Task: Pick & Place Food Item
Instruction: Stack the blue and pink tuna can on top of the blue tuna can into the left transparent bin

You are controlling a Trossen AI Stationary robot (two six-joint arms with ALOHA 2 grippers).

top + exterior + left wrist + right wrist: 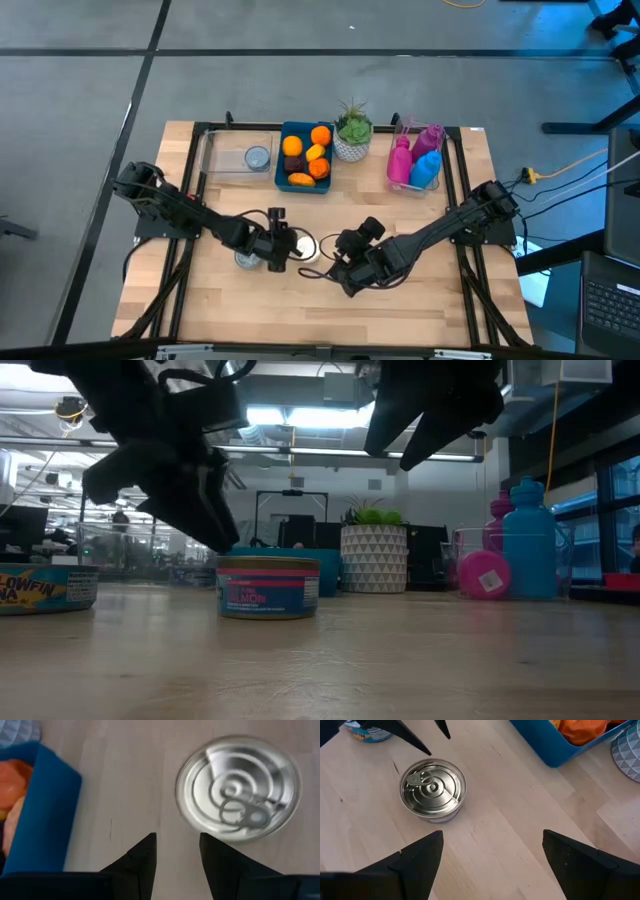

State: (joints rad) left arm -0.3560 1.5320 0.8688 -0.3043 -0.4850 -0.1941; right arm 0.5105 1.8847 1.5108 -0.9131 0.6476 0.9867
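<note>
Now I'm lining up on the can.
Right gripper is hovering wide open, empty; left gripper is moving narrowly parted; nothing picked yet.

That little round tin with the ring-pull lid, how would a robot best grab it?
Probably from straight above, a pincer's fingers closing across the side wall of the salmon can. It stands upright and low on the table, with bare wood all around. The flat lid and ring-pull give little to hold. The open right pincer hangs nearby.
</note>
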